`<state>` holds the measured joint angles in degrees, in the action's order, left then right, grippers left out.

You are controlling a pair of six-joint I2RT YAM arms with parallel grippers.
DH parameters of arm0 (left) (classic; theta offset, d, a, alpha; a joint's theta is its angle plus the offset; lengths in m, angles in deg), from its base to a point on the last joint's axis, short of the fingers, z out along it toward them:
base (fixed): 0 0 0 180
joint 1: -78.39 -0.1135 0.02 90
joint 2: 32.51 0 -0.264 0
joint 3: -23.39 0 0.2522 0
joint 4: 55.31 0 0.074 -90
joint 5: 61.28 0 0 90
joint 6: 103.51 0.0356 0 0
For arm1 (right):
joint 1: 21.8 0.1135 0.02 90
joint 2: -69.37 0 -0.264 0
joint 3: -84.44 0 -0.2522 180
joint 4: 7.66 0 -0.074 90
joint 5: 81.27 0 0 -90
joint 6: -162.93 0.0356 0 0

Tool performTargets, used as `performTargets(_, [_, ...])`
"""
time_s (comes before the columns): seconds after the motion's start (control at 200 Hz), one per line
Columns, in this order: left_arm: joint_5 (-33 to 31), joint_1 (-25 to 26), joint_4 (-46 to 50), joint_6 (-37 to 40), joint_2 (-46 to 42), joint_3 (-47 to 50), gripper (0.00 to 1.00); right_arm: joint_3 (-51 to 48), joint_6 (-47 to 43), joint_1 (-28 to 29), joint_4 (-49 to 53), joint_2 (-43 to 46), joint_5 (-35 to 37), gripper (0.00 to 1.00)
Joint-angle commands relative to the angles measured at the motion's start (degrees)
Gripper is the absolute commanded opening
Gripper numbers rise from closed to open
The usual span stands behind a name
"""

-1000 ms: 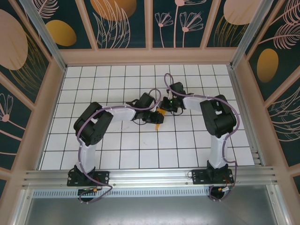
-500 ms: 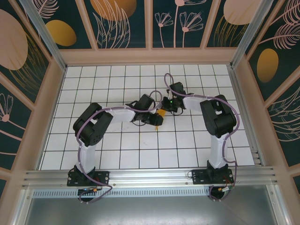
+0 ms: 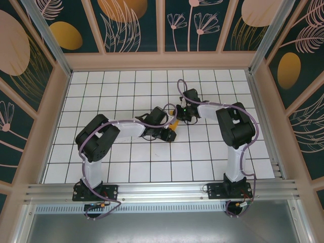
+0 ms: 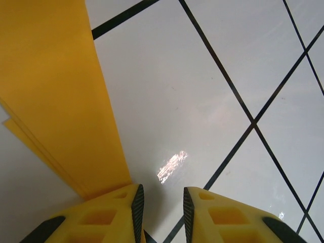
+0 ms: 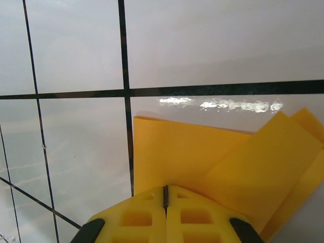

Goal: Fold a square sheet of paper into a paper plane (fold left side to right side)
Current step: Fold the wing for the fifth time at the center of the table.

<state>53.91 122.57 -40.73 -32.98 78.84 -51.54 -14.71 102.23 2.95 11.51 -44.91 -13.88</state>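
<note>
1. A white tiled surface (image 3: 116, 91), ruled with dark grid lines, forms the floor of the enclosure.
2. Pale wood-coloured framing (image 3: 162, 61) borders it on the far side and on both flanks.
3. Dark teal wall panels (image 3: 202, 38) above carry pink line-drawn flowers and leaves, and an orange oval (image 3: 66, 35).
4. Aluminium rails (image 3: 162, 190) run along the near edge.
5. The glossy tiles catch a bright patch of glare (image 4: 172, 166) in the left wrist view.

white tiled floor (image 3: 126, 167), floral-print walls (image 3: 202, 30)

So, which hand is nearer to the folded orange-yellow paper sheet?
Right. The shut right hand is over the orange-yellow paper sheet itself; the left hand is beside its edge.
</note>
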Motion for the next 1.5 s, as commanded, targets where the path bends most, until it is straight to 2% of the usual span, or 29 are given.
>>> performTargets(0.0, [4.8,2.25,9.96,0.16,-0.28,4.33,0.3,-0.12,0.58,-0.41,2.28,-2.37,4.24,0.01])
performTargets(0.586, [5.53,3.54,6.94,-2.6,-4.68,11.97,0.3,-0.29,0.5,-0.35,1.92,-2.29,3.74,0.01])
performTargets(0.756, [5.9,3.35,6.82,-3.14,-7.95,11.63,0.3,-0.45,0.58,-0.4,1.27,-1.89,2.84,0.01])
performTargets(0.891, [8.35,0.77,4.81,-4.84,-12.67,9.95,0.3,-0.47,0.67,-0.32,1.3,-1.34,2.73,0.01])
performTargets(1.036, [9.28,-3.46,2.65,-6.89,-12.82,7.26,0.3,-0.42,0.83,-0.3,1.24,-0.97,2.66,0.01])
performTargets(1.286, [12.06,-4.21,-0.13,-7.07,-4.26,-0.44,0.3,-0.81,1.28,-0.32,0.7,-0.53,2.09,0.01])
performTargets(1.491, [11.32,-4.22,-0.54,-6.99,0.68,-2.57,0.31,-0.56,2.07,-0.29,-0.12,-0.57,0.61,0.01])
